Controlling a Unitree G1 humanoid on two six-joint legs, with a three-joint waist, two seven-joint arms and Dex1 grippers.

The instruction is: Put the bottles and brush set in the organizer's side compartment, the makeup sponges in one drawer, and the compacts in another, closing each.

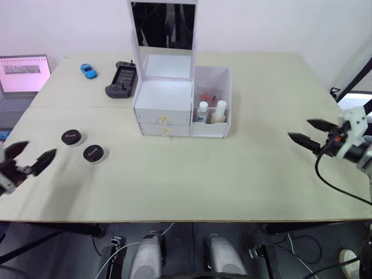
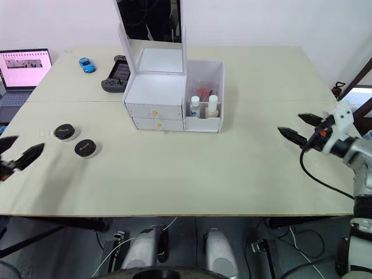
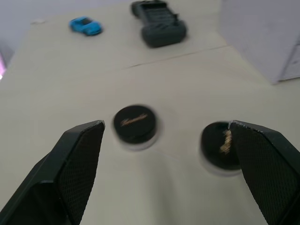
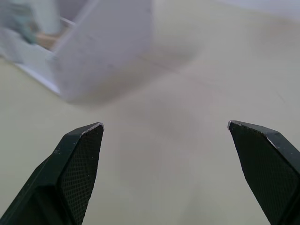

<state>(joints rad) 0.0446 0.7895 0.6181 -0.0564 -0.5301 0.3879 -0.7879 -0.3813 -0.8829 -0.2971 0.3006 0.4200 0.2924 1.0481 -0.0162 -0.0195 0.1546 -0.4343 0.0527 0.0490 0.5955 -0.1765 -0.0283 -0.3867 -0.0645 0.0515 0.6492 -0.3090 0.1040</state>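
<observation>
- Lying on the beige table: two round black-lidded compacts, just ahead of the left gripper, fingers spread, empty.
- Right gripper: spread, empty, well apart from the white plastic organizer.

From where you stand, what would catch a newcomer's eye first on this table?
Probably the white organizer with its upright mirror, standing mid-table with both gold-knobbed drawers shut and two bottles in its side compartment. Next, two black-lidded compacts lie on the robot's left, just ahead of the open left gripper. The right gripper hangs open over bare table on the other side.
</observation>
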